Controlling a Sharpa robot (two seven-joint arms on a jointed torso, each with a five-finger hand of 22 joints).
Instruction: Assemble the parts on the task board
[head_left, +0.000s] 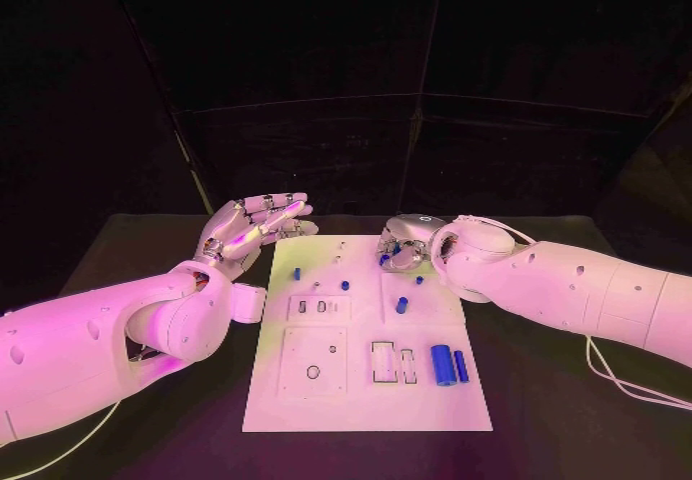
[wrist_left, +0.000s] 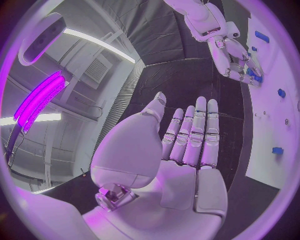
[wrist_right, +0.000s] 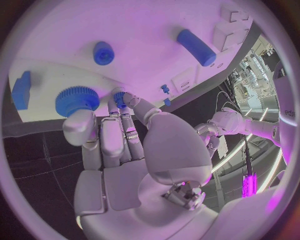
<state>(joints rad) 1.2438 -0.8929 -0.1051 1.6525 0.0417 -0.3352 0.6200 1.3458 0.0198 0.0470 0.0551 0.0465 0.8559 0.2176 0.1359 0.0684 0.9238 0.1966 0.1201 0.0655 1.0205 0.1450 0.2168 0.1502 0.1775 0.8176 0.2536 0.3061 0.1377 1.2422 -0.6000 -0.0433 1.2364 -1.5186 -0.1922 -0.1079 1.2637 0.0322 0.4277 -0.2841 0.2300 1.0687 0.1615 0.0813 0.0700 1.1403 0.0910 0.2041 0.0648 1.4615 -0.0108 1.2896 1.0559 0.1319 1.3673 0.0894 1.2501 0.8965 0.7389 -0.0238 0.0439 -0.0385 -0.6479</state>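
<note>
- The right hand (head_left: 408, 250) is reaching over the far edge of the task board (head_left: 361, 400), its fingers (wrist_right: 111, 135) bending down onto a blue toothed gear (wrist_right: 76, 100) and a small blue part (wrist_right: 119, 96) beside it; whether it is actually pinching either one, I cannot tell.
- The left hand (head_left: 253, 228) is hovering palm sideways beside the board's far left corner, fingers stretched out side by side and holding nothing (the left wrist view shows the bare palm (wrist_left: 187, 175)).
- The task board is lying in the middle of the black tabletop (head_left: 159, 240), carrying the blue parts.
- A thick blue cylinder (head_left: 444, 365) and a thinner blue rod (head_left: 462, 365) are lying side by side near the board's near right corner.
- A short blue peg (head_left: 402, 305) is sitting mid-board, with small blue pieces (head_left: 297, 272) toward the far edge.
</note>
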